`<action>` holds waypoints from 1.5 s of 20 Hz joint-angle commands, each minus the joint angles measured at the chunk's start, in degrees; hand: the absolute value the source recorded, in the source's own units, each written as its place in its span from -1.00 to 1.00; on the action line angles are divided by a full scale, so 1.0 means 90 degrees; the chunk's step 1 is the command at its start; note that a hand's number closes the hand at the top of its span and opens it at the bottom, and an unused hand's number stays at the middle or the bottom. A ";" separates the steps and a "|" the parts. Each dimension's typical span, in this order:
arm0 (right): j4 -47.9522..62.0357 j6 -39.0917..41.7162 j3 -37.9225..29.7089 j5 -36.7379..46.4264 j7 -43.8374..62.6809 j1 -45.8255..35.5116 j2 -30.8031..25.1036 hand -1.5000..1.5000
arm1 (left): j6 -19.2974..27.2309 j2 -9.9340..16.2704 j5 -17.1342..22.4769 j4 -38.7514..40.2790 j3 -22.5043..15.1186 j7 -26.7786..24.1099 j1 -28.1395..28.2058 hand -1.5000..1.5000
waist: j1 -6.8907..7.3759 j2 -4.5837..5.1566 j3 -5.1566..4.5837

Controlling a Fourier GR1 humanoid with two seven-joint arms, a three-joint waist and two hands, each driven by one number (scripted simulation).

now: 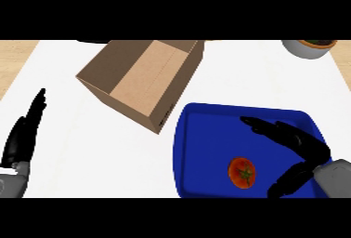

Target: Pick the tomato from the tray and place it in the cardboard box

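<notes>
A pale round pot (310,48) with dark contents stands at the far right corner of the white counter (82,139), whose wooden edge (15,53) shows at far left.

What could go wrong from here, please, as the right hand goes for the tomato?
The right hand is open above the tray, not yet around the tomato; closing off-centre might roll it. The tomato lies near the tray's near rim, so a nudge could push it against the rim. The box sits tilted, so the drop may miss.
</notes>
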 commanded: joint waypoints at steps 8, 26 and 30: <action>0.1207 -0.1017 0.0601 0.2532 -0.1921 -0.1353 -0.0720 -1.00 | -0.0130 0.0172 -0.0099 0.0401 0.0174 0.0071 -0.0250 0.00 | -0.0082 -0.0068 -0.0045; 0.0870 -0.1570 0.1320 0.5649 -0.0251 -0.1104 0.0208 -1.00 | -0.0531 0.0169 -0.0240 0.0031 0.0784 0.0053 0.0233 0.00 | -0.0263 -0.0130 -0.0056; 0.0903 -0.1214 0.0926 0.5968 -0.0356 -0.1193 0.0461 -1.00 | -0.0287 -0.0260 -0.0646 -0.0214 0.0617 0.0570 -0.0047 0.00 | -0.0267 -0.0126 -0.0055</action>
